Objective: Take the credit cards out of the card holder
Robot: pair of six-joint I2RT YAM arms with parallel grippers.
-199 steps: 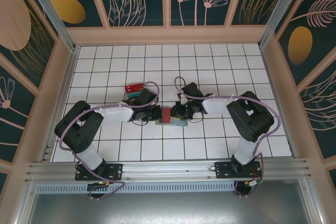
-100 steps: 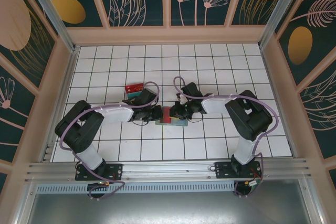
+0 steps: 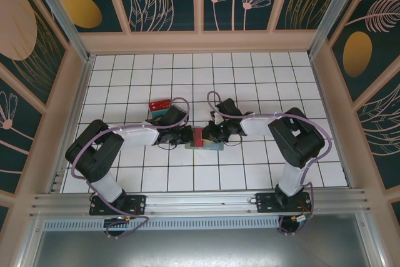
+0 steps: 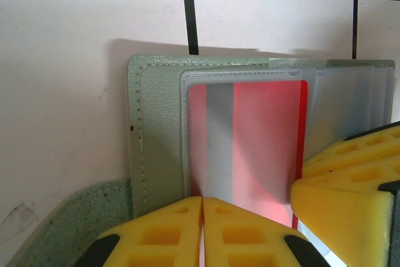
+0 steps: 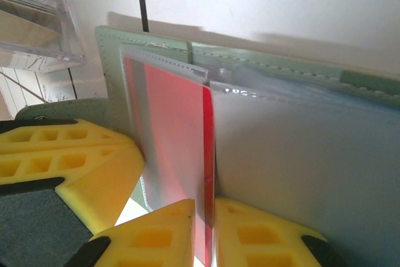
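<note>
The card holder [image 3: 215, 147] lies open on the white tiles between both arms, grey-green [image 4: 159, 129] with clear inner sleeves [image 5: 300, 154]. A red credit card [image 3: 197, 137] sits partly in its left sleeve [image 4: 262, 136]. My right gripper [image 5: 209, 220] is shut on that card's near edge [image 5: 172, 123], reaching in from the right [image 3: 210, 134]. My left gripper [image 4: 203, 211] is shut at the sleeve's near edge, pads touching, on the holder's left side [image 3: 187, 136]. I cannot tell whether it pinches the sleeve. One right finger [image 4: 340, 186] shows beside it.
A clear tray [image 3: 159, 104] with coloured cards stands on the tiles just behind the left gripper, its corner close to the holder [image 5: 37, 17]. Pink-framed dark walls ring the tiled floor. Bare tiles lie toward the back and the front.
</note>
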